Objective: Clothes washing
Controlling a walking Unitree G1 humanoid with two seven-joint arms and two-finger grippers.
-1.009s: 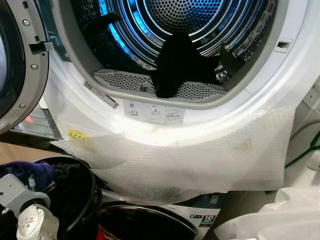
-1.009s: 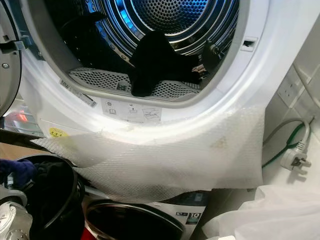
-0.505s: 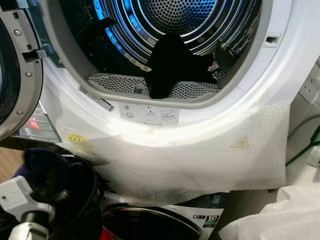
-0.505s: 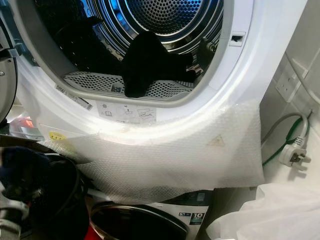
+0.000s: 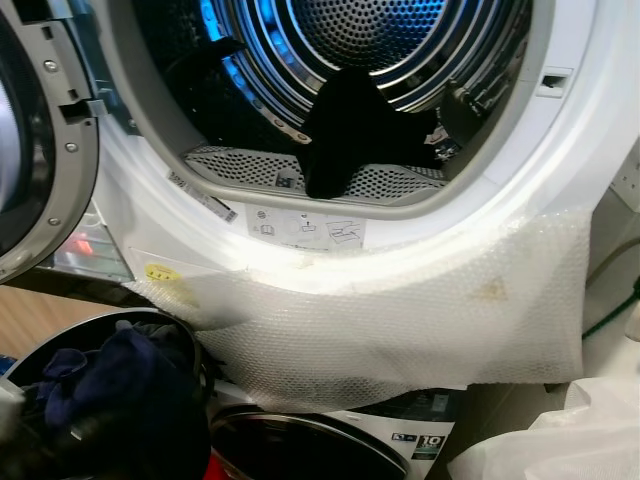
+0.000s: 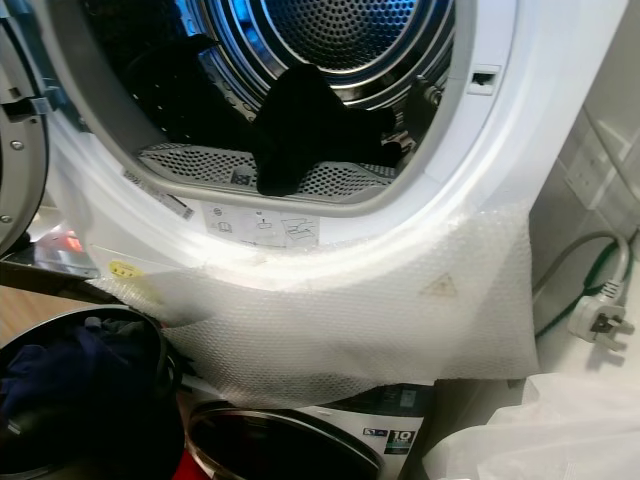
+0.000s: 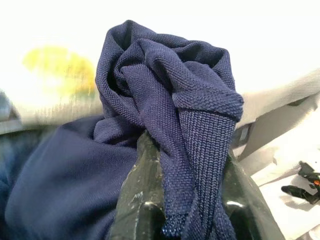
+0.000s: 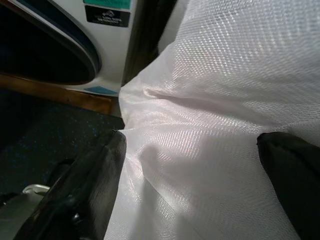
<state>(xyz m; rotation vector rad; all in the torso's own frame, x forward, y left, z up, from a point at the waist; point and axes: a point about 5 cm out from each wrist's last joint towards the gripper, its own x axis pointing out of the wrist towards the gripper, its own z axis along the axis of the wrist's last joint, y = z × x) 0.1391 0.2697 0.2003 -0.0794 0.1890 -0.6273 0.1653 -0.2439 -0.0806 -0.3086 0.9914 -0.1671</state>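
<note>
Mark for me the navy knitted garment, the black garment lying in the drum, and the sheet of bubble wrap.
navy knitted garment [image 7: 170, 100]: left wrist view, on the bunched knit folds.
black garment [image 5: 350, 125]: left eye view, middle of the dark heap at the drum's lip.
bubble wrap [image 5: 420, 320]: left eye view, centre of the hanging sheet.

A wooden floor is showing at the lower left, below the stacked appliances. A pale tiled wall is standing on the right side, and a wall socket is sitting on it. A white plug with a grey and green cable is lying near the wall. Blue light is glowing inside the upper drum. A white mesh fabric is lying at the lower right.
</note>
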